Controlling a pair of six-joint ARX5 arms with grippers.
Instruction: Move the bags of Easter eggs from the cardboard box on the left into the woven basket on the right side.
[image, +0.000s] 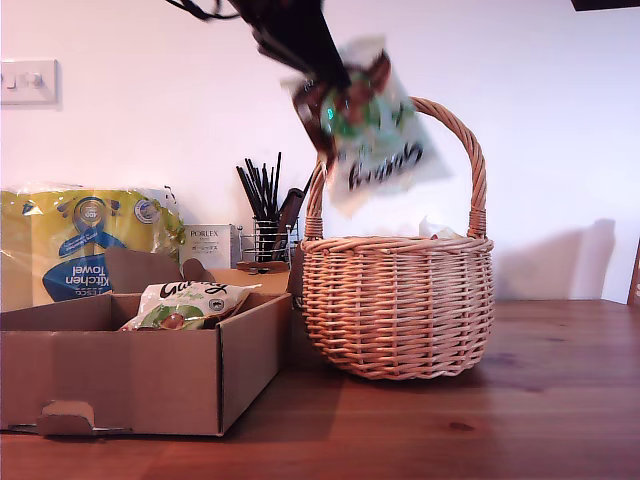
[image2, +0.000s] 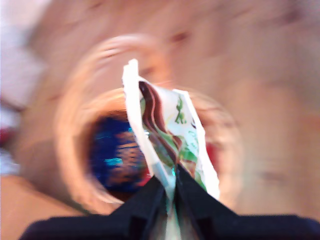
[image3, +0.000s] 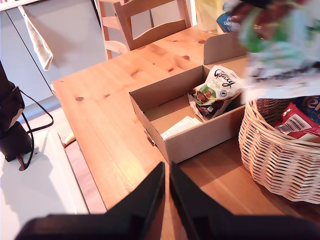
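Note:
My first gripper (image: 322, 88) is shut on the top edge of a cream-white and green egg bag (image: 378, 128) that hangs blurred over the woven basket (image: 400, 300). The first wrist view looks down past the gripper (image2: 172, 181) and this bag (image2: 170, 132) into the basket's rim (image2: 75, 150), where a blue bag (image2: 117, 155) lies. A red bag (image3: 295, 122) also lies in the basket (image3: 275, 155). The cardboard box (image: 110, 375) holds a cream-white bag (image: 190, 303), also seen in the second wrist view (image3: 216, 90). My second gripper (image3: 166, 172) is shut and empty, high above the table beside the box (image3: 200, 137).
Behind the box stand a yellow-and-blue kitchen towel pack (image: 90, 245), a white Porlex box (image: 208, 245) and a black wire utensil holder (image: 268, 235). A wooden chair (image3: 145, 25) stands at the table's far side. Bare wooden table (image: 540, 400) lies at the exterior view's right.

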